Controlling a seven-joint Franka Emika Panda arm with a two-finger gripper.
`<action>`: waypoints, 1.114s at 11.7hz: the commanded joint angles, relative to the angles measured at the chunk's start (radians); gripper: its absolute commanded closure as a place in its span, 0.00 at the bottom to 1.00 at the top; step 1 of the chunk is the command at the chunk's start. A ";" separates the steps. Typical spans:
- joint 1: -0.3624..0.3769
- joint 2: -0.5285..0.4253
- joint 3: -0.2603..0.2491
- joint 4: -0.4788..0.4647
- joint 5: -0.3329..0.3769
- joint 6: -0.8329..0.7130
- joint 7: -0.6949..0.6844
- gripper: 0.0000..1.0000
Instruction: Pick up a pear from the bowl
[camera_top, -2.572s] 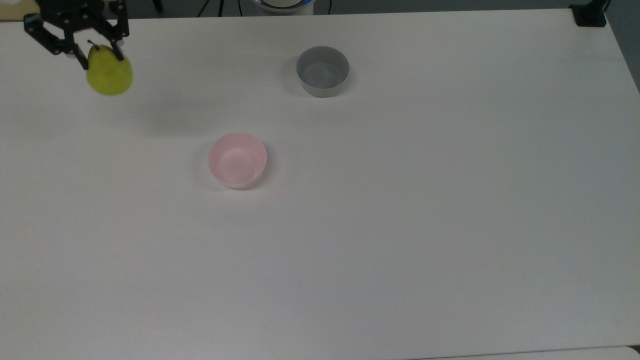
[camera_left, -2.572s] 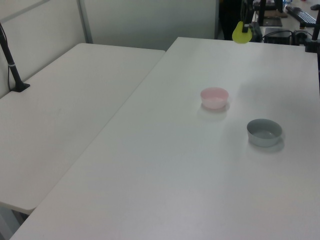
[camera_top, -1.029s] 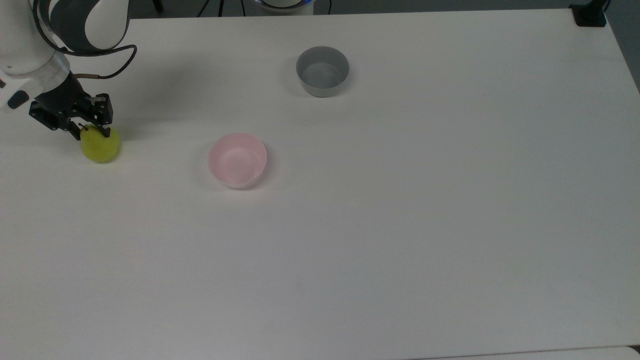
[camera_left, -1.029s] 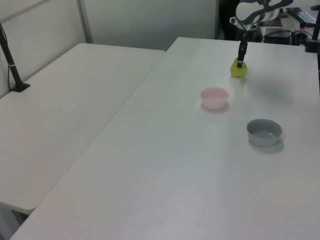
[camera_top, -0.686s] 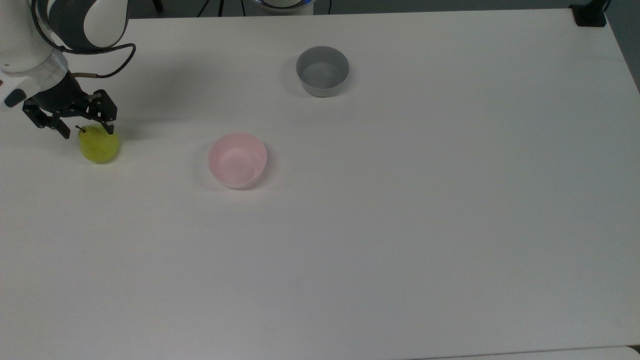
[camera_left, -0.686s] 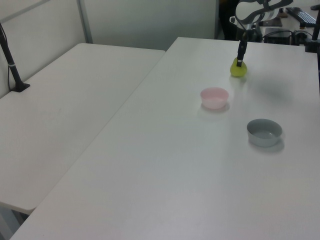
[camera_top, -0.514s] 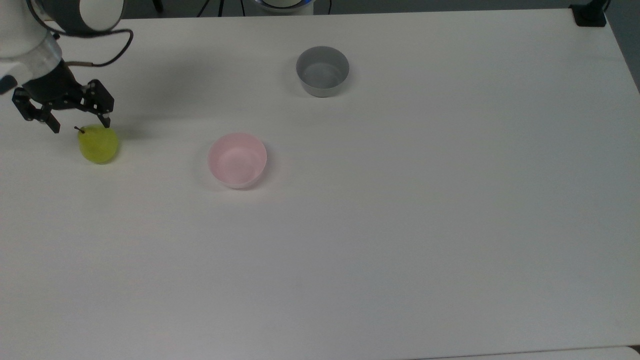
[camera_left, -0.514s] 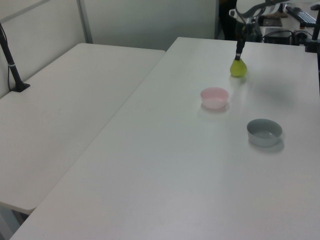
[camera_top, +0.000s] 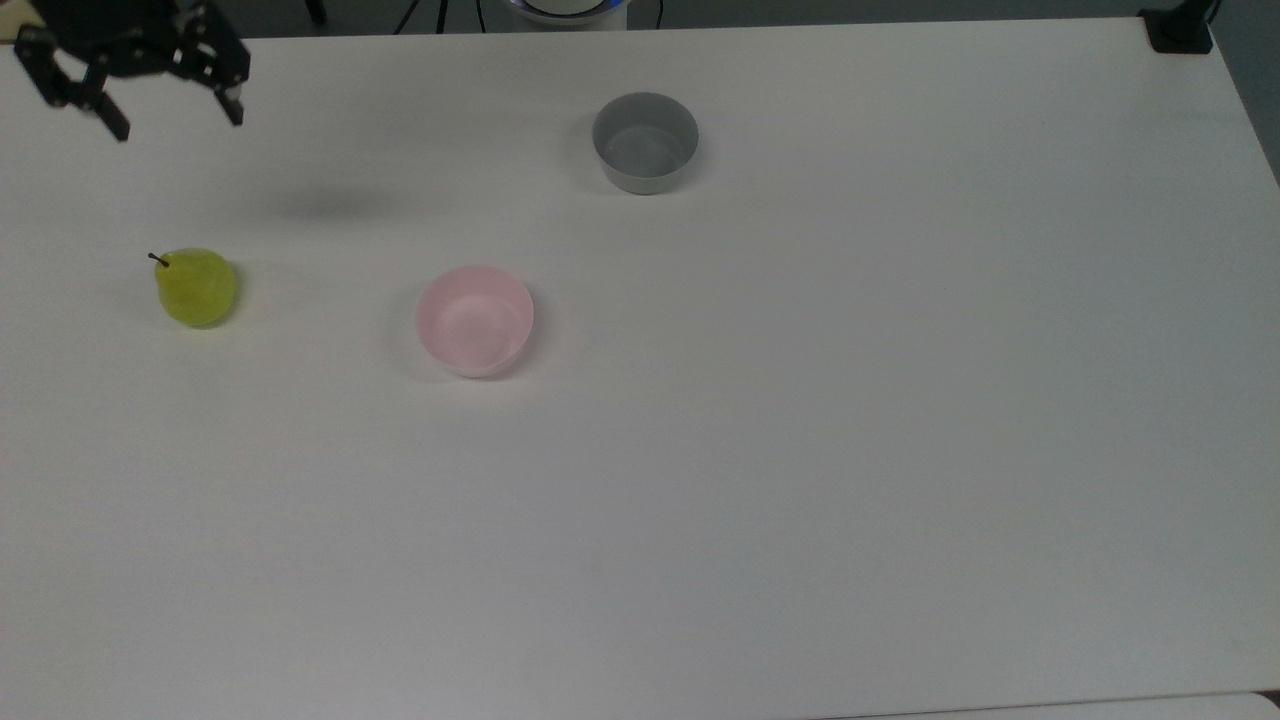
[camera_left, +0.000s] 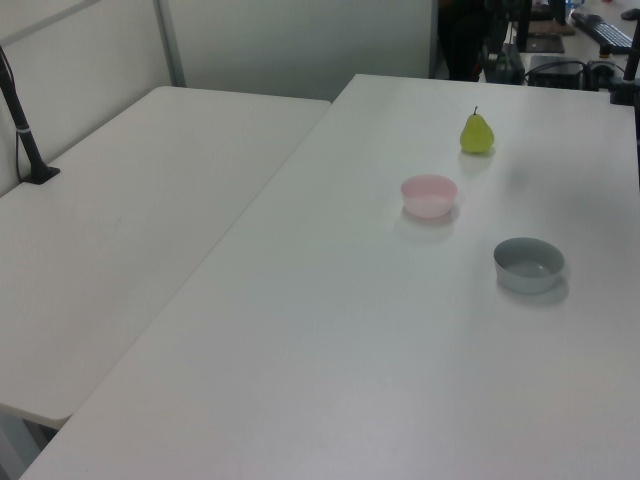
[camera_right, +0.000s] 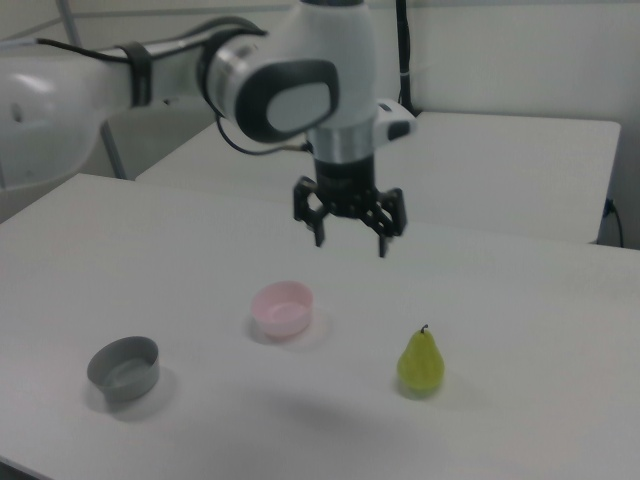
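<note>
A broad white table (camera_top: 800, 450) filled my screens, and the left view added a second white table (camera_left: 130, 230) butted against it, with a pale partition wall behind. On the top view I had the pear (camera_top: 196, 287) standing on the bare tabletop, well off to the top view's left of the pink bowl (camera_top: 475, 320), its dark stem pointing up and left. The bowl itself sat empty, and the grey bowl (camera_top: 645, 141) lay farther up and to the top view's right, also empty. The gripper (camera_top: 175, 115) hung in the top view's upper left corner, above the pear and clear of it, its two black fingers (camera_top: 233, 105) spread wide with nothing between them. The right view gave me what the top view could not: the whole white arm (camera_right: 200, 80) reaching in from the right view's left, and the height of the gripper (camera_right: 350, 240), hanging high over the table with open air beneath it. There the pear (camera_right: 421, 364) stood upright, near the pink bowl (camera_right: 282, 307) yet apart from it. The left view showed the pear (camera_left: 477, 134) upright beyond the pink bowl (camera_left: 429, 195).
</note>
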 joint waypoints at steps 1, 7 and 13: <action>0.086 -0.158 -0.005 -0.036 -0.038 -0.174 0.175 0.00; 0.276 -0.252 0.015 -0.032 -0.050 -0.273 0.528 0.00; 0.281 -0.236 0.115 -0.105 -0.136 -0.079 0.520 0.00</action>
